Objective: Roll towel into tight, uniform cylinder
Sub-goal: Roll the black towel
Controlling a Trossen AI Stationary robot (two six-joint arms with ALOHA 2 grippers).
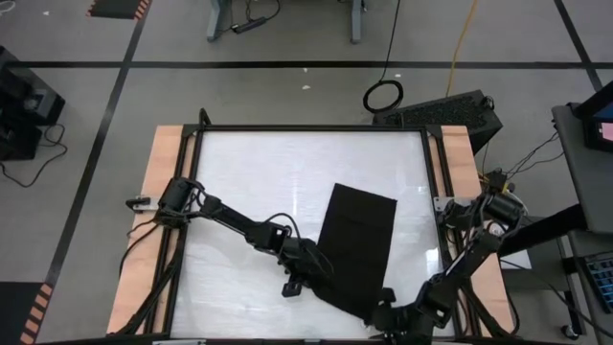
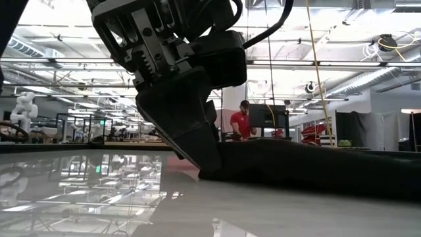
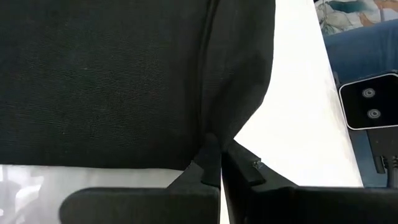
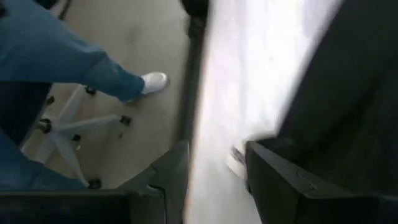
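the towel [image 1: 356, 244] is lying flat on the white worktop [image 1: 249, 172], right of the middle, as a long dark strip running from mid-table down toward the near edge. it looks folded or narrowed into a band, but no rolled cylinder is showing anywhere along it, so by my judgement the rolling proper is only starting and nearly all of it is left.

the left gripper [image 1: 305, 274] is sitting at the towel's near left edge. in its wrist view the left gripper [image 3: 219, 167] is pinching a ridge of the cloth, the jaws together and clamped on the fabric, which is puckering up from the pinch. in the low view the left gripper [image 2: 191, 141] is pressing down where the towel [image 2: 316, 164] meets the table.

the right gripper [image 1: 388, 309] is moving at the towel's near end, by the worktop's front edge. in its wrist view the right gripper [image 4: 214, 165] has its jaws apart with nothing between them, the towel [image 4: 348, 106] just beside one finger.

no brand, label or readable writing is showing. a small pale patch near the right gripper's finger could be a tag, but it is too blurred to tell.
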